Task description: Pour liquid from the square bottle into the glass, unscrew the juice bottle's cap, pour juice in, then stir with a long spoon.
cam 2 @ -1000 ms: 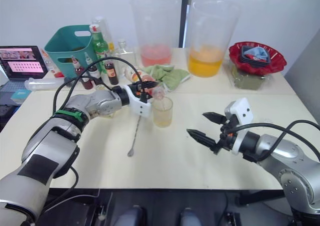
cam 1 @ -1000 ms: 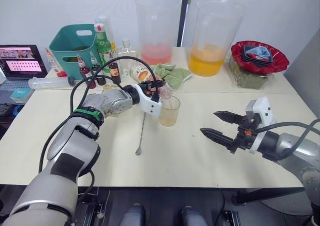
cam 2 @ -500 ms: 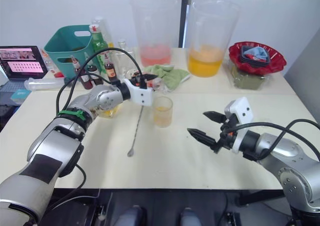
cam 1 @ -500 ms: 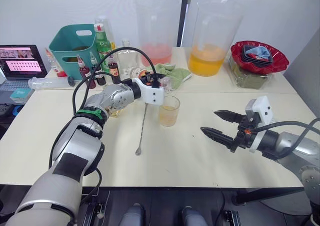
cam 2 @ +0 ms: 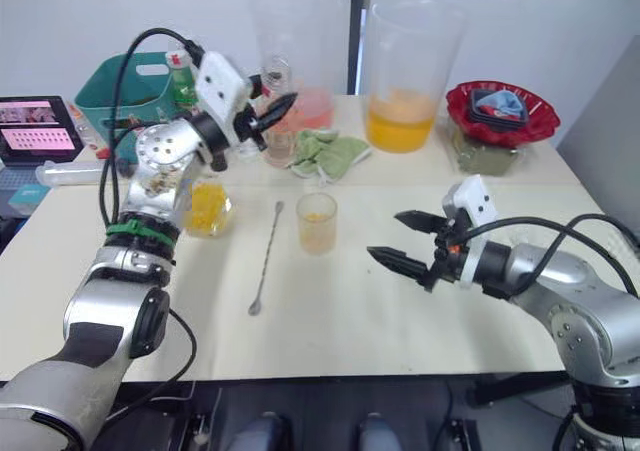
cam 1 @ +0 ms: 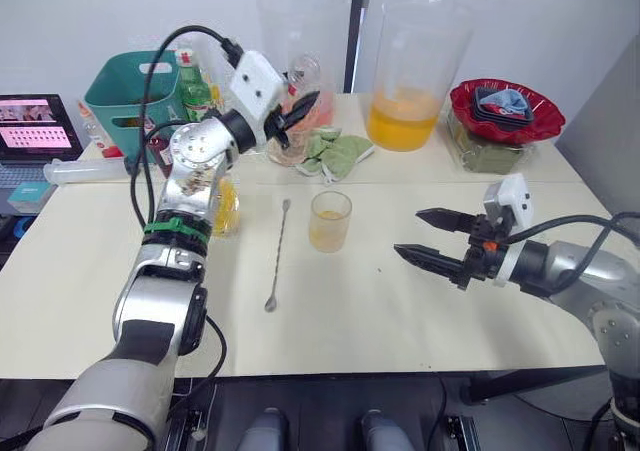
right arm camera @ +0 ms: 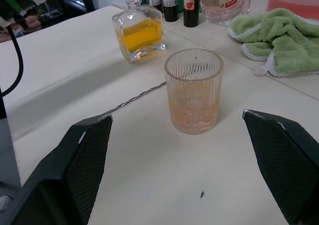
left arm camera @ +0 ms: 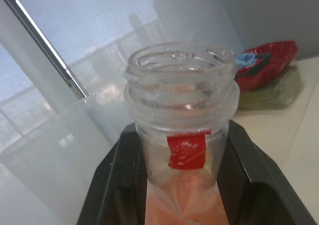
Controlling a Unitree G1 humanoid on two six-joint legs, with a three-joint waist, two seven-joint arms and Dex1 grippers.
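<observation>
Silver and thin, the long spoon [cam 1: 277, 256] lies flat on the table [cam 1: 330, 331], its long axis running from about 12 to 6 o'clock, with the small bowl at the near end. It lies just to the 9 o'clock side of the glass [cam 1: 329, 221], with a small gap between them. From the right gripper [cam 1: 433, 238], whose fingers are spread wide and hold nothing, the spoon lies at about 9 o'clock, beyond the glass. The left gripper [cam 1: 291, 111] is raised well above the table toward 12 o'clock and is clamped on the juice bottle [left arm camera: 182, 135], which is held upright with its mouth open and no cap on it. The right gripper is judged the better placed for the spoon, since its hand is free and low.

The glass is seen to be about half full of pale orange drink. Pink-orange juice [left arm camera: 182, 207] is seen low in the held bottle. The square bottle [right arm camera: 138, 33], standing at 9 o'clock from the spoon, is about half full of yellow liquid [right arm camera: 139, 35].
</observation>
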